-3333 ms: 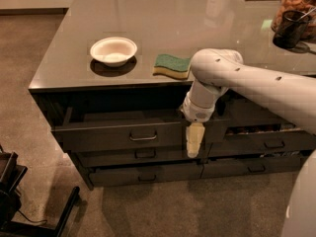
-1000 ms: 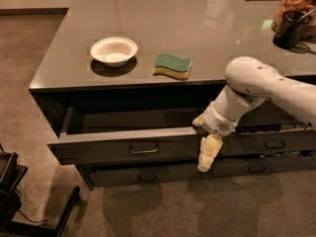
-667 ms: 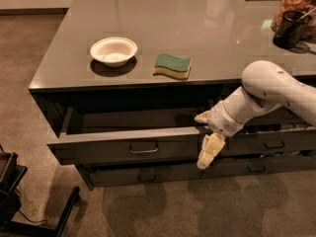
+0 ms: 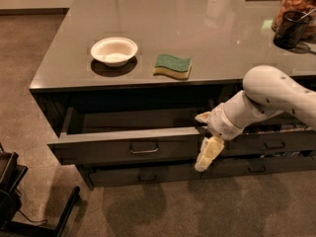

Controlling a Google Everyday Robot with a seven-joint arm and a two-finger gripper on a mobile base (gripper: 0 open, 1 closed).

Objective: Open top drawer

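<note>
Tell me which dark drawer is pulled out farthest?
The top drawer below the bowl: its front stands well out from the counter, showing its inside. The gripper is at its right end.

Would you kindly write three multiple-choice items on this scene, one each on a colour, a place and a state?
1. The sponge on the counter has a top that is: A. red B. green C. blue
2. The gripper is: A. at the right end of the front of the top drawer B. resting on the counter C. down on the floor
3. The top drawer is: A. shut flush B. taken right out C. pulled partly out
Answers: 1 B, its upper face shows green; 2 A, it hangs by the front's right end; 3 C, its inside shows below the counter edge.
</note>
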